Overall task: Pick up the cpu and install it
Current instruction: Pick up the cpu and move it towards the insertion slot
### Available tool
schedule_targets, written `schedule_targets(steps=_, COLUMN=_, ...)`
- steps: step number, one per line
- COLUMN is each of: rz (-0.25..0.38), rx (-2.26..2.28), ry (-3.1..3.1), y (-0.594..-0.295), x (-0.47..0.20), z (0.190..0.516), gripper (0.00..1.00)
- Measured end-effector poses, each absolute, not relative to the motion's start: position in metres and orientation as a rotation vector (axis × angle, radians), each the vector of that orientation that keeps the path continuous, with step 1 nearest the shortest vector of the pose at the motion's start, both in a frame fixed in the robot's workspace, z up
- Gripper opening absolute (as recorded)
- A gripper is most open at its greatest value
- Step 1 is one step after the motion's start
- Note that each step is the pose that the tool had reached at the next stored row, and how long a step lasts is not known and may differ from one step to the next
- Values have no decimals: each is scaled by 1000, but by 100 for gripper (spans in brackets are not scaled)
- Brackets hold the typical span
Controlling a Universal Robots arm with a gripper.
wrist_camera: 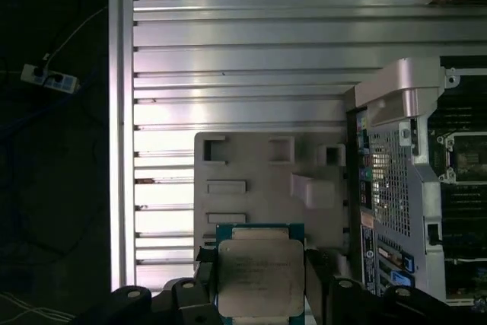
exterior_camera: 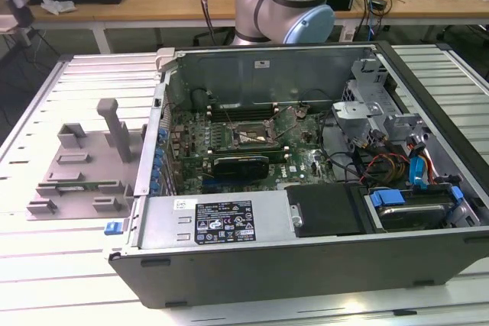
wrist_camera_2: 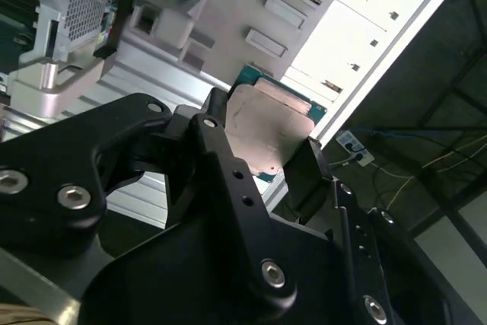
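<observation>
- Claw (wrist_camera: 259, 266) clamped on the cpu (wrist_camera: 259, 283), one finger on each of two opposite edges.
- Cpu's silvery lid faces the camera in both wrist views (wrist_camera_2: 270, 131).
- Cpu held off the slatted desk (wrist_camera: 266, 51), over the near end of the grey tray (wrist_camera: 266, 180).
- Open computer case (exterior_camera: 306, 265) stands just beside the tray.

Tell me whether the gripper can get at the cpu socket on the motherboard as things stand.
Probably yes: the case lies open, the socket looks uncovered, and the gripper is shut on the cpu.
</observation>
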State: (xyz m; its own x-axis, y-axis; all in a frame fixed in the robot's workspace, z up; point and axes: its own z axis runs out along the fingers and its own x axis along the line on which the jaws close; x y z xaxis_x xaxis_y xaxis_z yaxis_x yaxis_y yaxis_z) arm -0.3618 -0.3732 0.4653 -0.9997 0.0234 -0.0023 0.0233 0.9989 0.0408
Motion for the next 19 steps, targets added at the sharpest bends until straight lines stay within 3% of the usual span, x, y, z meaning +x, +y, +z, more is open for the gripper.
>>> schedule_targets(steps=19, rz=63, rx=37, ry=3140, y=-373, x=-268, z=451, gripper=54)
